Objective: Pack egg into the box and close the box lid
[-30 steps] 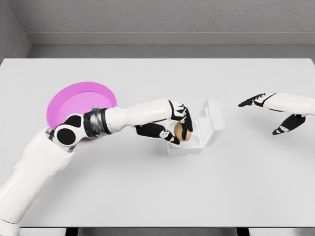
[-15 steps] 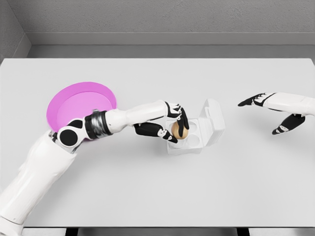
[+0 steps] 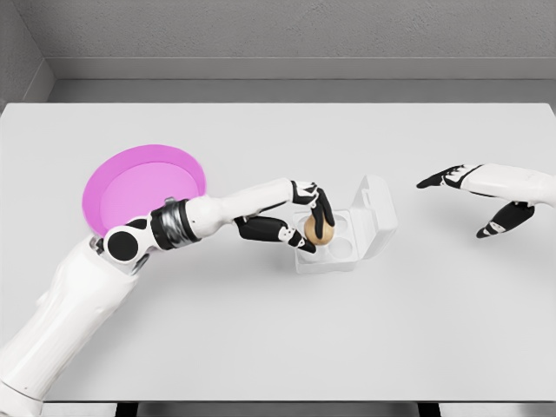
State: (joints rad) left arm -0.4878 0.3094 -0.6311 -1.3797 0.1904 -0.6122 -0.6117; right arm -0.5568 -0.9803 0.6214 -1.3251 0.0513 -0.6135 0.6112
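Over the open box (image 3: 347,236), the left hand (image 3: 304,228), clamped on the egg (image 3: 318,229), had drifted slightly leftward, apparently lining up a pocket.

counter (image 3: 261,339) smooth matt white, zero texture. box (image 3: 347,248) looks like thin white plastic, slight sheen. egg (image 3: 316,230) matt tan, smooth shell. plate (image 3: 130,187) flat pink plastic look. left hand (image 3: 300,228) glossy white shells, black fingers (image 3: 325,213) rubbery-looking.
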